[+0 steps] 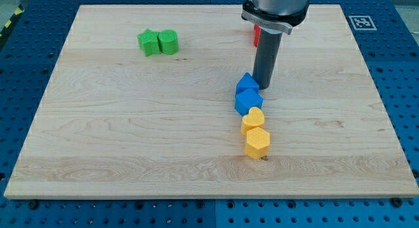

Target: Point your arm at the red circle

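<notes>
My rod comes down from the view's top centre and my tip (pixel 264 86) rests on the board, just right of the upper blue block (pixel 246 82). A red block (pixel 256 36) shows as a thin sliver behind the rod, near the board's top edge; its shape is mostly hidden by the rod. Below the tip runs a column of blocks: the upper blue block, a second blue block (pixel 249 100), a yellow heart (pixel 253 118) and a yellow hexagon (pixel 257 142).
Two green blocks (pixel 150 42) (pixel 168 42) sit side by side at the board's upper left. The wooden board (pixel 131 123) lies on a blue perforated table. A printed marker (pixel 360 21) is at the board's top right corner.
</notes>
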